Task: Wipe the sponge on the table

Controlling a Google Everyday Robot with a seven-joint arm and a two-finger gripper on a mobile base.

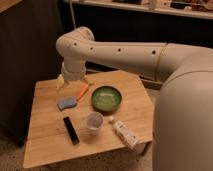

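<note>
Robot arm [125,52]: It was big and white. It came in from 3 o'clock and reached across to 10 o'clock in the picture, then bent down.

Desk [45,137]: It was a low wooden desk made of light planks. All the small things sat on it.

Gripper [73,82]: It hung at the end of the arm, over the far left part of the desk, at about 11 o'clock from the desk's middle.

Jaws: They were spread wide and pointed down. They held nothing.

Green bowl [106,97]: It was round and sat right way up, at about 1 o'clock from the desk's middle.

White bottle [125,134]: It lay on its side near the desk's edge, at about 4 o'clock.

Black bar [71,130]: It was long and flat, at about 8 o'clock.

Clear cup [94,121]: It stood up near the middle of the desk, between the black bar and the white bottle.

Sponge [66,103]: It was small and blue-grey. It lay flat on the desk at about 10 o'clock. It was at 6 o'clock from the gripper and nothing held it.

Orange stick [82,92]: It was thin and lay slanted, at 2 o'clock from the sponge, just beside it.

Small white bit [111,119]: It sat just beside the top of the white bottle.
</note>
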